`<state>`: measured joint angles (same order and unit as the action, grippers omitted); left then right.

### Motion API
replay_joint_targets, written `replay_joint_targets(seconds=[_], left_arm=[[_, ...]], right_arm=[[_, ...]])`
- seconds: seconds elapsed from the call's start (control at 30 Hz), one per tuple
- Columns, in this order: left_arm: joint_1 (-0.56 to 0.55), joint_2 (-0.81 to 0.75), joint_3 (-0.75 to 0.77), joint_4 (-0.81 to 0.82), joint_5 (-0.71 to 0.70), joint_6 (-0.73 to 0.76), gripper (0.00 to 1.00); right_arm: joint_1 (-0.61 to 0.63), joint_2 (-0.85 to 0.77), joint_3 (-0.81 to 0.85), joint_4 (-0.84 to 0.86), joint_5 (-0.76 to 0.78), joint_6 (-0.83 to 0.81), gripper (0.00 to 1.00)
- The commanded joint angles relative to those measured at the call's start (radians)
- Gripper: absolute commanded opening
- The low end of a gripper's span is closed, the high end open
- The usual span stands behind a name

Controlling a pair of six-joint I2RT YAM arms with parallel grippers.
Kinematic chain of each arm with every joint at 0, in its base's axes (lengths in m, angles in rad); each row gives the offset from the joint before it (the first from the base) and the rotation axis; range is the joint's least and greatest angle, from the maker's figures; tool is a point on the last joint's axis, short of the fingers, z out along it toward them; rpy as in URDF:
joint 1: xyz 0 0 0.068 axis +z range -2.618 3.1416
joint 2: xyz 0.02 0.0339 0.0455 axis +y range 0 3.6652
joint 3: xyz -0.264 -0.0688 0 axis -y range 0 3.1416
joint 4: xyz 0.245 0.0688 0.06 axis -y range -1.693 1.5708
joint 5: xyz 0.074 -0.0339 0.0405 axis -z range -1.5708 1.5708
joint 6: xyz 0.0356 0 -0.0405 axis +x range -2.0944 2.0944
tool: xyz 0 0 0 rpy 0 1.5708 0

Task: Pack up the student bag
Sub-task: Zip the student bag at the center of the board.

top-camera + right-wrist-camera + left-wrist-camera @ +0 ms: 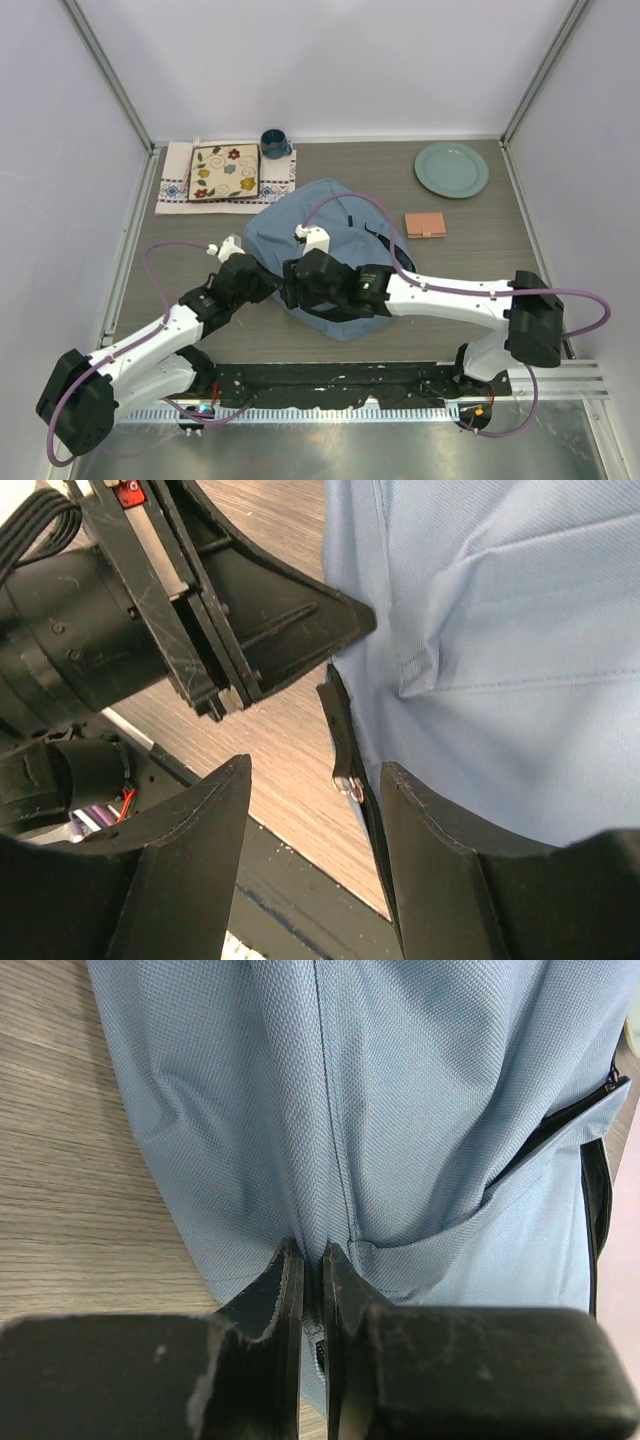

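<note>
**Item:** bag [272,232]. Blue fabric, slumped mid-table [470,290], between the two arms.

**Left gripper** [312,1265]: fingers pinched almost shut on a thin fold of the bag's edge, at a seam.

**Right gripper** [315,775]: jaws apart, straddling the zip pull [345,778]; it appears to touch nothing and holds nothing.

**Not packed:** book [225,172] and wallet [425,225], both close beside the bag.

**Hazards, as judged:**
1. Slip. The left bite is small and the weave is soft, so a tug on the zip could draw the fold out.
2. Missed pull. The pull is small and hangs against the bag's edge, so the closing jaws may take fabric instead, or nothing.
3. Collision. The grippers sit just beside each other, so a sideways move by either risks contact.
4. Drag. The bag is limp and unanchored. If the pinch fails, it is likely to slide across the table rather than open.
</note>
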<state>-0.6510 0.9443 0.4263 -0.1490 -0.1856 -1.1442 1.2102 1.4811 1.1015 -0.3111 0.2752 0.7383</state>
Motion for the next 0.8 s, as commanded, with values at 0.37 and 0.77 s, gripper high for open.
replay_joint_targets(seconds=[0.37, 0.77], left_arm=[[0.011, -0.050, 0.037, -0.003, 0.020, 0.004, 0.25], [0.024, -0.019, 0.040, 0.031, 0.048, 0.006, 0.18]], right_arm=[[0.006, 0.140, 0.087, 0.033, 0.059, -0.071, 0.55], [0.006, 0.209, 0.121, 0.030, 0.068, -0.068, 0.32]])
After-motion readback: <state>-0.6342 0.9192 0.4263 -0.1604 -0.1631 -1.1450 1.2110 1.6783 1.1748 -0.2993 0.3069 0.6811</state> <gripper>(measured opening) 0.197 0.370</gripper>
